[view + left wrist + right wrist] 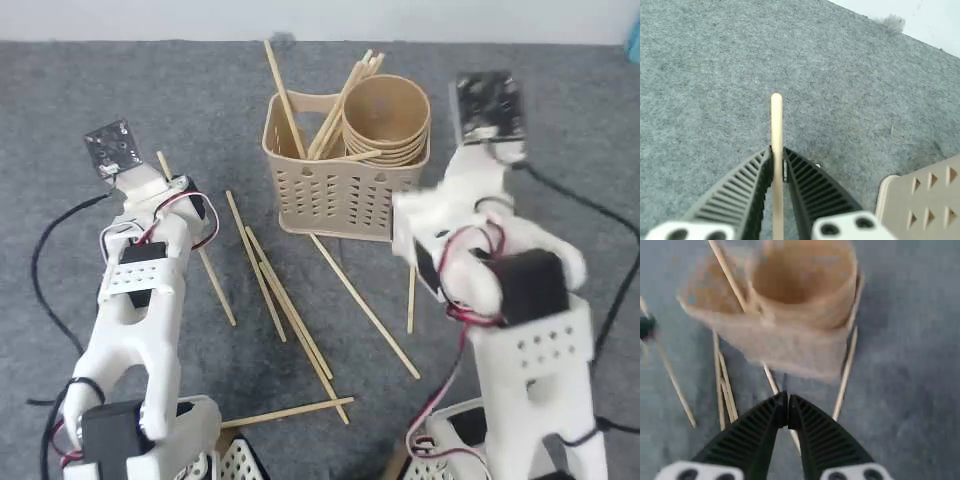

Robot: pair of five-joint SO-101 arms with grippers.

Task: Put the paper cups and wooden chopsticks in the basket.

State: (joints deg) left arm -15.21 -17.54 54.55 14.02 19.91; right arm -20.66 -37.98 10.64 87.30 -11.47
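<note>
Grey felt (150,90) covers table. Your left gripper (777,160) clamps one chopstick (776,125), left of basket (340,195). Your right gripper (787,407) pinched together, empty, near basket front. Six loose chopsticks (290,310) lie on felt. One stack of paper cups (385,115) plus several leaning sticks (345,98) sit in basket; exact counts unclear.

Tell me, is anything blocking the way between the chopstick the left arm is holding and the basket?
Nothing visible blocks it. The left gripper is shut on the chopstick, and between it and the basket only loose chopsticks lie flat on the grey mat. The basket holds paper cups.
</note>
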